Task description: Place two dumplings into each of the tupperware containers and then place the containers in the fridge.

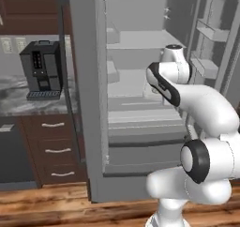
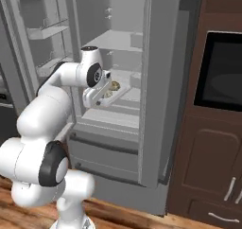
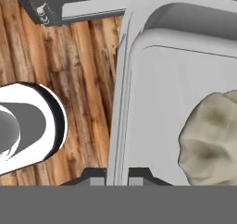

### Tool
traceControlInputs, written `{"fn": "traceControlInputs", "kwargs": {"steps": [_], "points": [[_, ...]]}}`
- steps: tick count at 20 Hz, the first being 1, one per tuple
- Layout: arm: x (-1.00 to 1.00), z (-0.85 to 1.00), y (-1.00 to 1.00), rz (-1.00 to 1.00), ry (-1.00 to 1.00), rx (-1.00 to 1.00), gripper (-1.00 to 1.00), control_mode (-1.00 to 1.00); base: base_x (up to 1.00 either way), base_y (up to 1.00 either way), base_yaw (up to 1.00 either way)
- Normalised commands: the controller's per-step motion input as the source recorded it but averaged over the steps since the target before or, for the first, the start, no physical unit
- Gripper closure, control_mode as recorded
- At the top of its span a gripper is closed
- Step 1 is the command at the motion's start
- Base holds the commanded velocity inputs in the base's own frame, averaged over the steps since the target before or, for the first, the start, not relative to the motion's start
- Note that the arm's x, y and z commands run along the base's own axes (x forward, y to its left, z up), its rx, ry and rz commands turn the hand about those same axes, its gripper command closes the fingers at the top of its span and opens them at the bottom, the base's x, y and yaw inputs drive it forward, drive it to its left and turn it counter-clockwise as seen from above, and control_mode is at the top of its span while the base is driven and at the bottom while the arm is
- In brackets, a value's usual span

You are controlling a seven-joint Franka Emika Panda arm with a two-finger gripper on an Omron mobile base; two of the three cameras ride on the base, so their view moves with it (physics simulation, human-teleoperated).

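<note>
Closest to the hand camera, a pale dumpling lies inside a tupperware container, above the wooden floor. Both finger tips of the gripper are clamped together on the container's rim. From the right base camera, the arm holds this container just in front of the open fridge, level with its middle shelves

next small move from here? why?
Probably ease the container further in over the fridge shelf, then lower it. The hand is shut on the container's rim, holding it with dumplings inside at the open fridge's mouth. In the hand view, wooden floor shows below the rim, so it seems not yet fully over a shelf.
</note>
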Motion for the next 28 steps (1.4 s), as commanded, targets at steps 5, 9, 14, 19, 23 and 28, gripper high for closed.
{"fn": "traceControlInputs", "kwargs": {"steps": [5, 9, 14, 19, 23, 28], "points": [[0.00, 0.00, 0.00, 0.00, 0.00, 0.00, 1.00, 1.00, 0.78, 0.06, -0.24], [0.00, 0.00, 0.00, 0.00, 0.00, 0.00, 1.00, 1.00, 0.76, 0.15, -0.02], [0.00, 0.00, 0.00, 0.00, 0.00, 0.00, 1.00, 1.00, 0.33, 0.13, 0.00], [0.00, 0.00, 0.00, 0.00, 0.00, 0.00, 1.00, 1.00, 0.33, 0.25, 0.00], [0.00, 0.00, 0.00, 0.00, 0.00, 0.00, 1.00, 1.00, 0.62, 0.26, 0.00], [0.00, 0.00, 0.00, 0.00, 0.00, 0.00, 1.00, 1.00, 0.41, 0.23, 0.00]]}}
